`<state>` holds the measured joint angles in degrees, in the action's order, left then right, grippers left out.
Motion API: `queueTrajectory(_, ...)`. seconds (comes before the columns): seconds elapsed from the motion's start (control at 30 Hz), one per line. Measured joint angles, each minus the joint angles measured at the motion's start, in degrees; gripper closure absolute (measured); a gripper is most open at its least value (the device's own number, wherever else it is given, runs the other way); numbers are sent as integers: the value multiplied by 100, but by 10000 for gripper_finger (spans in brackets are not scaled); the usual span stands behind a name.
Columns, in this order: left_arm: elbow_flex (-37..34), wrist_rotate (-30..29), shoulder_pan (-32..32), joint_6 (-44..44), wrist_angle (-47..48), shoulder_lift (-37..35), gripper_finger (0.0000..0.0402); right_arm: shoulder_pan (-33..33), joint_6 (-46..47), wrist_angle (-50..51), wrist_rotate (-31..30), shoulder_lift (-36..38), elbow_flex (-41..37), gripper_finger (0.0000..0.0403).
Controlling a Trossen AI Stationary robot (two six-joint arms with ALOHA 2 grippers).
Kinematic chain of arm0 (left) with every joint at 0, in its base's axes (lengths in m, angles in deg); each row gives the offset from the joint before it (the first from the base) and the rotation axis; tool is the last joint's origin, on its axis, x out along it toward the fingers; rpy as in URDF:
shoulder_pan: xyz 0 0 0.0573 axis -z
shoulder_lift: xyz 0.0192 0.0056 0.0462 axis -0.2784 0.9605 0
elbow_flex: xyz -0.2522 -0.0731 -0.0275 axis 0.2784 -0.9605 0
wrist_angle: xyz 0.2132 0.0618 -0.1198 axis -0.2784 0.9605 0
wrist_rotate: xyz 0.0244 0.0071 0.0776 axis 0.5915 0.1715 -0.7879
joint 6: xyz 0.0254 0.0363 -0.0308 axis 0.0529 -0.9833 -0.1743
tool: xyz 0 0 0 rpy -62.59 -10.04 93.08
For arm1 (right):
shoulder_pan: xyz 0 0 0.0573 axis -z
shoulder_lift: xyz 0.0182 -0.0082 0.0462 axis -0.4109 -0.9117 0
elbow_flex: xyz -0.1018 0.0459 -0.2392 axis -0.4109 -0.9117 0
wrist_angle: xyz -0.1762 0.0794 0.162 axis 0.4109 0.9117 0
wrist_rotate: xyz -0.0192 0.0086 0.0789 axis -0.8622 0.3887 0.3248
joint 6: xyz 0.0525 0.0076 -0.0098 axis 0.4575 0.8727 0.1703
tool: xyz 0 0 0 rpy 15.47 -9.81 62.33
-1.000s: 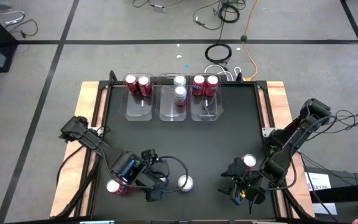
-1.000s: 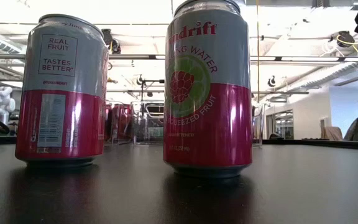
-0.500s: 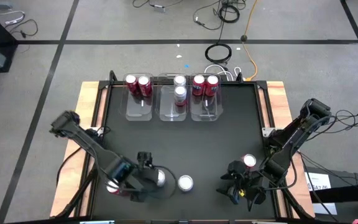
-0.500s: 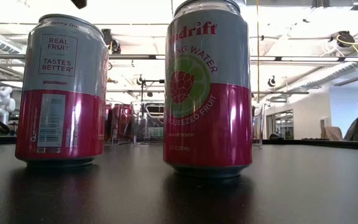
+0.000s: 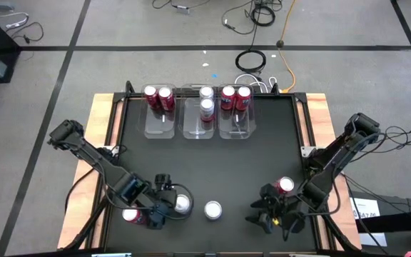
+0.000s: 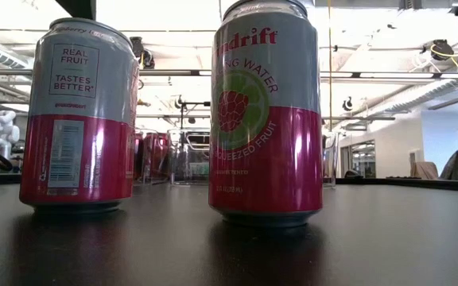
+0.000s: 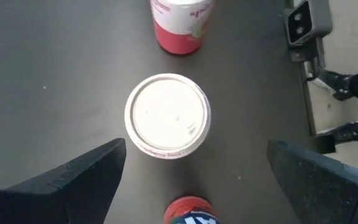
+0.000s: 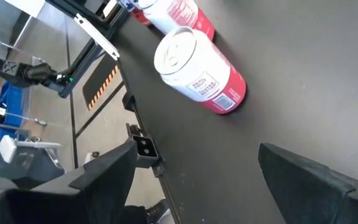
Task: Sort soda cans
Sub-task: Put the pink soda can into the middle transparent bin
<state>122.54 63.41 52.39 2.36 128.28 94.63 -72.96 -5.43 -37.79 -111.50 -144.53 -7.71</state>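
Observation:
Several soda cans show. Two stand side by side near the table's near edge: one just right of my left gripper, another farther right. In the left wrist view the nearer can's silver top lies ahead of my open left gripper, untouched. A red can stands under my left arm. My right gripper is open and looks toward the pair of cans. One can stands beside my right arm. All of them rest upright on their bases.
Three clear bins line the far edge. The left and right ones hold two red cans each, and the middle one holds two silver cans. Between the bins and the near cans lies bare black tabletop. The low view shows the two near cans close up.
My left gripper has drawn back toward the table's left edge, uncovering the can that it stood over a second ago. That can stays upright where it was. The other cans have not moved.

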Motion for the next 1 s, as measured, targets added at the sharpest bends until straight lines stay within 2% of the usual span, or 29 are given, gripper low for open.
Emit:
queueTrajectory(0.3,0,-280,-202,-47,-188,281,2,38,-205,28,-3,0,0,74)
queueTrajectory(1.0,0,-206,-412,-143,-378,1336,2,36,-336,79,37,0,0,74)
